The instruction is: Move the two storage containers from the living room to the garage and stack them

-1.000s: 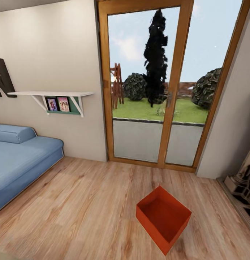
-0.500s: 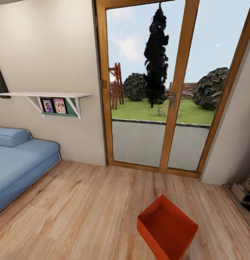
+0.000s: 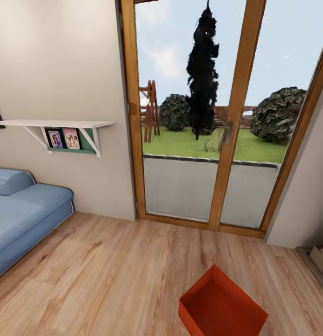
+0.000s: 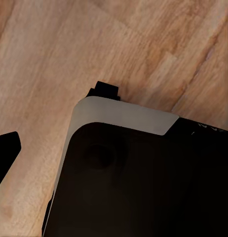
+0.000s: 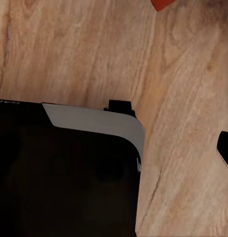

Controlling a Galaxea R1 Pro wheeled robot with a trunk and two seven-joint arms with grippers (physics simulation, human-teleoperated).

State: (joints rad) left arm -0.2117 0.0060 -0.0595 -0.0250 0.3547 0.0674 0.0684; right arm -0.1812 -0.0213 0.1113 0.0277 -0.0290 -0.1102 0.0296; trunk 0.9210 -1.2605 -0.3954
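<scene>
A red-orange storage container sits open-topped on the light wood plank floor of the living room, nearest the robot's head camera and partly cut off by the frame's lower edge. A blue sofa lines the left wall beneath a white shelf. Beyond stands a wood-framed glass door. Both grippers are open.

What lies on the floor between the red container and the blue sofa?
In the head view, only bare light wood plank floor lies between the red-orange storage container and the blue sofa; nothing stands on that stretch.
</scene>
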